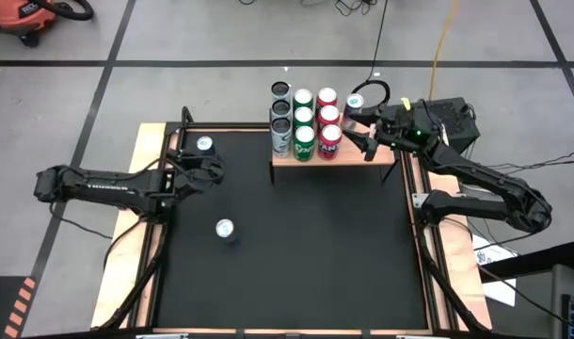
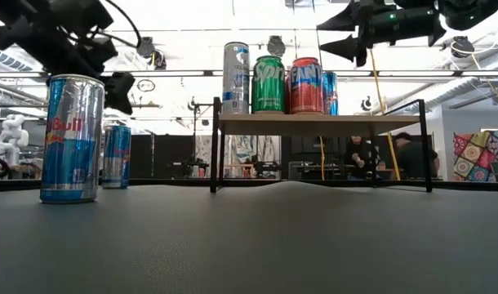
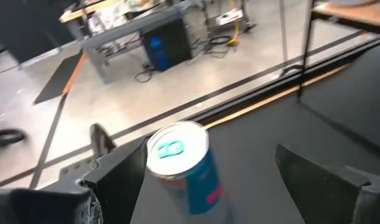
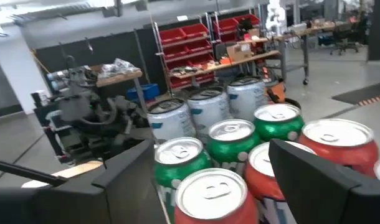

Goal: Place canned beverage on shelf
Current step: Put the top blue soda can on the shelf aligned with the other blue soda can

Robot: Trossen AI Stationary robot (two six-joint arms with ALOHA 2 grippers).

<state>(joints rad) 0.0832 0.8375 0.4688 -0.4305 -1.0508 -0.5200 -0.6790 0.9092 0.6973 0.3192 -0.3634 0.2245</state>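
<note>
The shelf (image 1: 362, 162) (image 2: 339, 124) stands at the table's far edge, its wood top bearing upright silver, green and red cans (image 1: 304, 118) (image 4: 230, 134) and a blue one (image 1: 355, 101). Two blue cans stand upright on the black table: one far left (image 1: 205, 146) (image 3: 184, 165) and one nearer the middle (image 1: 225, 229) (image 2: 72, 139). My left gripper (image 1: 212, 171) (image 3: 221, 186) hovers open just near of the far-left can, which shows between its fingers without touch. My right gripper (image 1: 365, 139) (image 4: 224, 186) is open at the shelf's right, above can-top height, pointing at the cans.
Wooden rails (image 1: 141, 188) run along the table's left and right sides. The right end of the shelf top is bare. Beyond the table stand benches, red bins and people (image 2: 363, 155).
</note>
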